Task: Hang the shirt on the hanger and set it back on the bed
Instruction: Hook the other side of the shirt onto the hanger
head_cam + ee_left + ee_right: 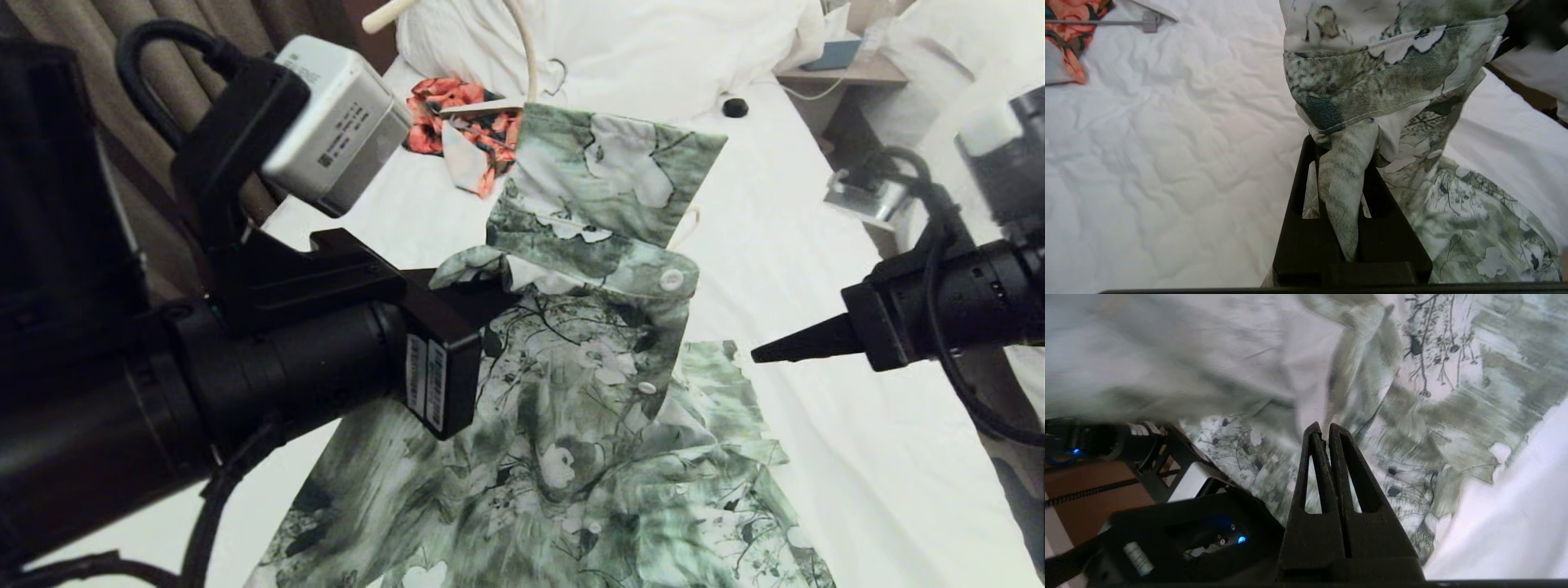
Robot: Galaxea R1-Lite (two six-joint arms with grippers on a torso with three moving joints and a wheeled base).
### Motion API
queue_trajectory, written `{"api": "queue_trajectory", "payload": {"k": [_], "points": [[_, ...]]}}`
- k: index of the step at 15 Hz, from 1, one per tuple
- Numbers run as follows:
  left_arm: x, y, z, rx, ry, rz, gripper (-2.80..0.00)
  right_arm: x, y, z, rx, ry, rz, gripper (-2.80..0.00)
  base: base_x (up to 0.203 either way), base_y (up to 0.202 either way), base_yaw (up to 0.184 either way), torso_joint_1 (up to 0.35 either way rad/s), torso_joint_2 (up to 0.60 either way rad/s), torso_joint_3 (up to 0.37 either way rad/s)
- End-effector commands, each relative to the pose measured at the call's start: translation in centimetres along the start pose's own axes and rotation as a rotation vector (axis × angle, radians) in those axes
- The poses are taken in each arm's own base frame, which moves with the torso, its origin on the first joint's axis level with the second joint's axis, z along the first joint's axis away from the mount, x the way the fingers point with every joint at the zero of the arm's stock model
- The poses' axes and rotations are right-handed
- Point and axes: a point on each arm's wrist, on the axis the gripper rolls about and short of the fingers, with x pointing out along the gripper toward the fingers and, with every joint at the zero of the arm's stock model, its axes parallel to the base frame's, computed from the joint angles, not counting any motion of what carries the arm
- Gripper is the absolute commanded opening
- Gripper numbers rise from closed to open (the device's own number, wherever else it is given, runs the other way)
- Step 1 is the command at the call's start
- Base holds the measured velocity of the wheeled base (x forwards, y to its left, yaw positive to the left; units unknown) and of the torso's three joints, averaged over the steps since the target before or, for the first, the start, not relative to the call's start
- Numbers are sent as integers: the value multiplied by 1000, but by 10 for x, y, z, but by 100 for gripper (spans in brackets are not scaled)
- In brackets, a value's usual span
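Note:
The pale green floral shirt [571, 359] lies on the bed [816, 245] with its collar end lifted off the white sheet. My left gripper [1343, 153] is shut on a fold of cloth just under the collar [1372, 81]; its tips [490, 298] are tucked beneath the fabric. A thin cream hanger [531, 65] shows above the shirt's top edge; the rest of it is hidden by cloth. My right gripper [755, 355] hangs just right of the button placket, shut and empty, pointing at the shirt [1433, 416]. Its tips [1323, 430] hold nothing.
An orange-and-black garment [457, 114] on a thicker hanger with a metal bar [1106, 21] lies beyond the shirt. White pillows [612, 41] and a small black round object [735, 107] are at the head. A nightstand [849, 69] stands right, curtains [82, 24] left.

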Motion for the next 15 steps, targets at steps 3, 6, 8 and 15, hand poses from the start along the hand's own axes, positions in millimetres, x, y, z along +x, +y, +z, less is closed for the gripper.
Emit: {"api": "queue_trajectory", "payload": {"k": [3, 6, 8, 15], "points": [[-3, 2, 6, -4, -21, 9, -280, 50, -11, 8, -23, 16, 40, -280, 0, 0, 0, 0, 0, 0], [-7, 5, 10, -12, -41, 17, -280, 69, -3, 18, 17, -47, 83, -280, 0, 0, 0, 0, 0, 0], [-9, 6, 12, -16, -48, 18, -280, 72, 1, 20, 26, -55, 94, -280, 0, 0, 0, 0, 0, 0], [-6, 9, 9, -15, -38, 32, -280, 72, -1, 15, 35, -54, 36, 0, 0, 0, 0, 0, 0, 0]]}}
